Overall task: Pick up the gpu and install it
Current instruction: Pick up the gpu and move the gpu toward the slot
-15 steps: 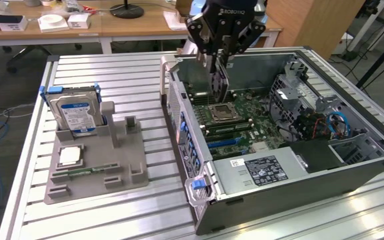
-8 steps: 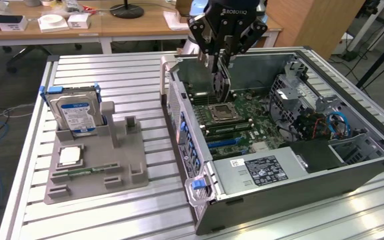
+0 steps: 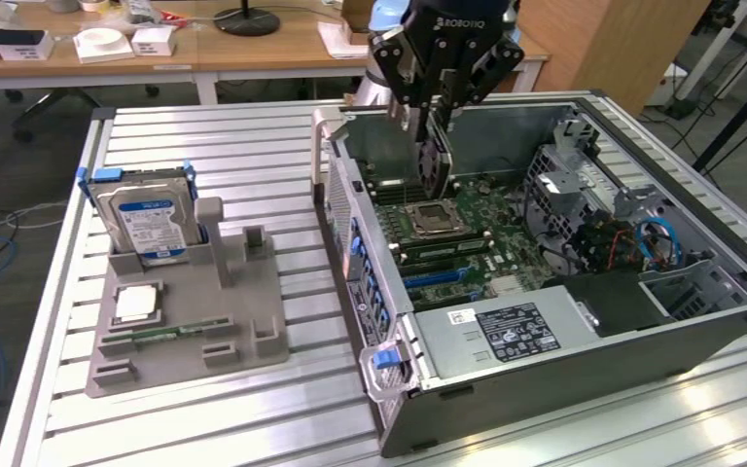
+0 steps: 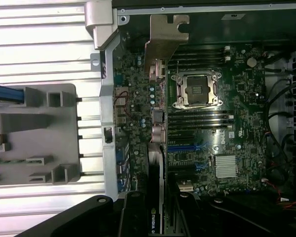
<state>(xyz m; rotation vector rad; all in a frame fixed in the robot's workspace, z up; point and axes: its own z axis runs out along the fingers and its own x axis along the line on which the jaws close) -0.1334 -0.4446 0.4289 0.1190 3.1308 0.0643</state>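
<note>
A: Where is the gpu (image 3: 436, 163)?

B: In the gripper (image 3: 434, 122). The jaws are clamped on the card, one on each face. It hangs on edge beneath them, above the open case (image 3: 478, 413).

A: What lies under it?

B: The board (image 3: 484, 233). In the exterior view the card's lower end hangs by the far side of the socket (image 3: 432, 222), toward the case's far wall.

A: Is it seated in a slot?

B: No, its lower edge is clear of the board. The blue slots (image 3: 442, 277) lie nearer the camera, apart from the card.

A: And from the wrist?

B: That view looks down along the card's edge. The gpu (image 4: 156, 163) runs as a thin strip out from between the dark fingers (image 4: 133, 217), with an NVIDIA label (image 4: 154, 223) close to them. Its silver bracket (image 4: 165, 42) is at the end away from them. The socket (image 4: 195, 89) lies just beside the strip, and the case's wall runs along the strip's other side.

A: Anything outside the case?

B: On the exterior view's left a gray holder (image 3: 186, 341) sits on the slatted table (image 3: 218, 146). A drive (image 3: 147, 219) stands upright in it, well apart from the gripper.
</note>
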